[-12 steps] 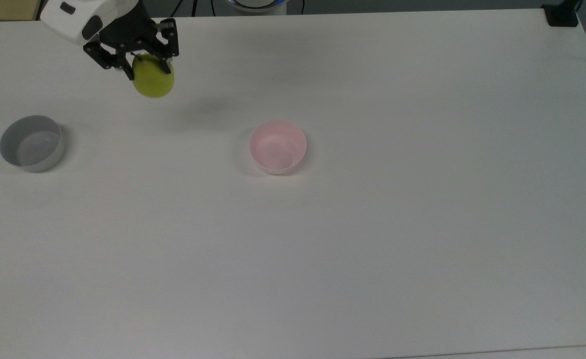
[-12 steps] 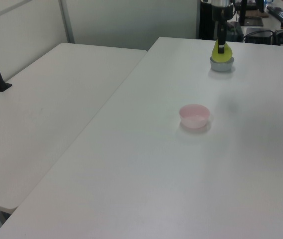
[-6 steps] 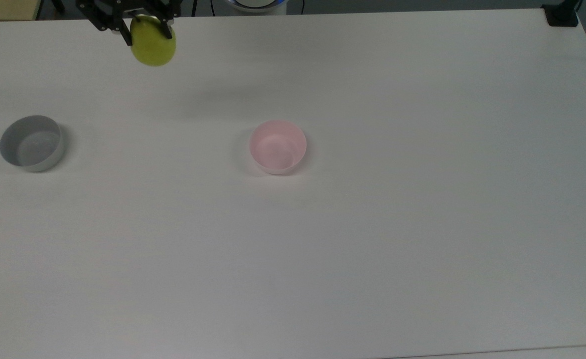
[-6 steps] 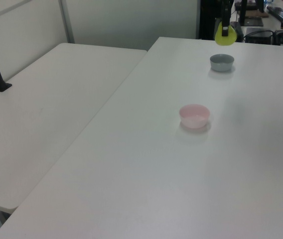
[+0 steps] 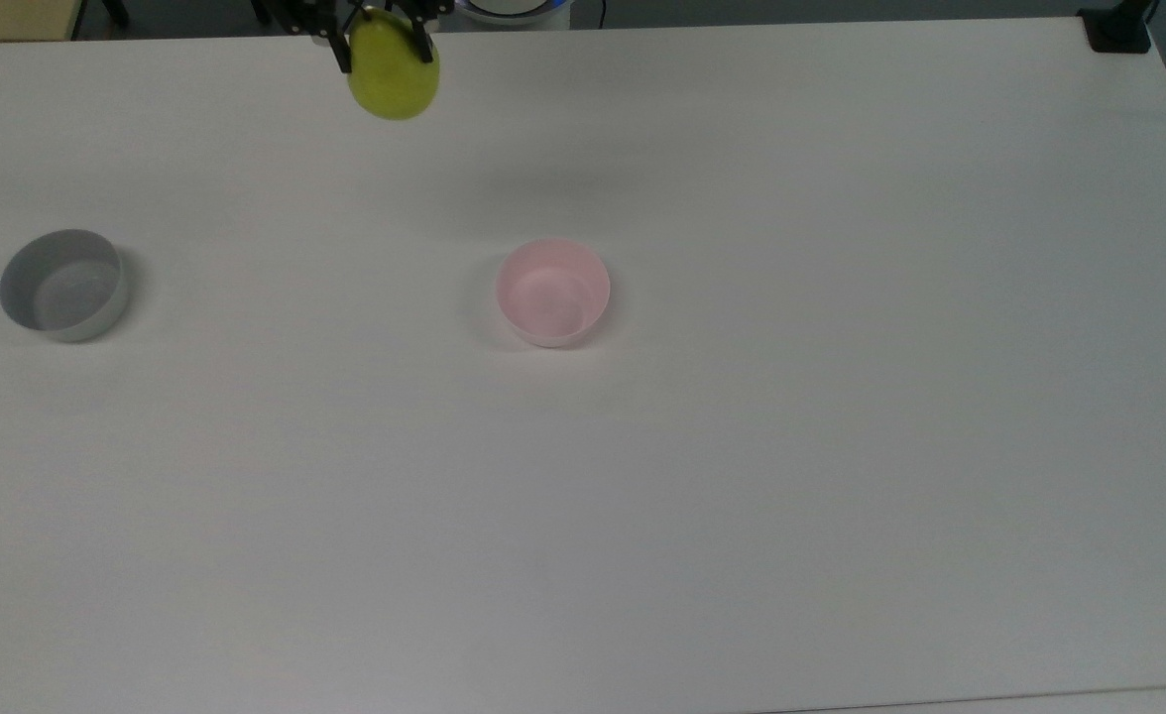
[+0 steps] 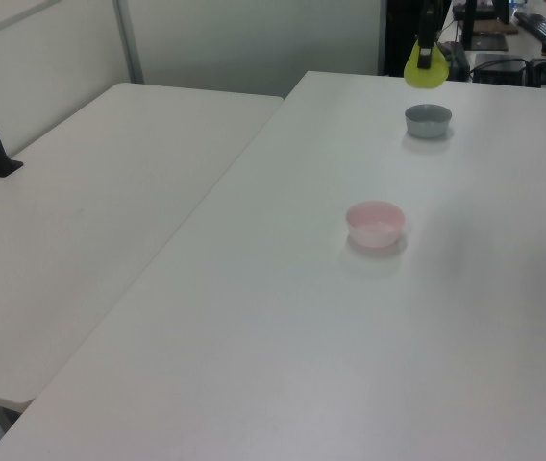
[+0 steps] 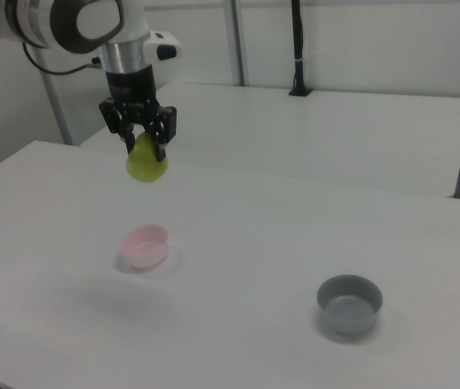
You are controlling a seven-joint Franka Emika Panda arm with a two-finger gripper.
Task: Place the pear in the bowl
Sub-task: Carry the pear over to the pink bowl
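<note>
Pear: hung high over the table, clamped in the gripper
Bowl: pink one sat empty mid-table, well apart from the pear
Done: pickup and lift, looked like
Left: carry over, lower, let go
Grey bowl: ignore it

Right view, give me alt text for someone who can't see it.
A robot arm's black claw holds a yellow-green pear in the air above a white table. An empty pink bowl sits on the table below the pear, and a grey bowl stands farther toward the right view's right.
</note>
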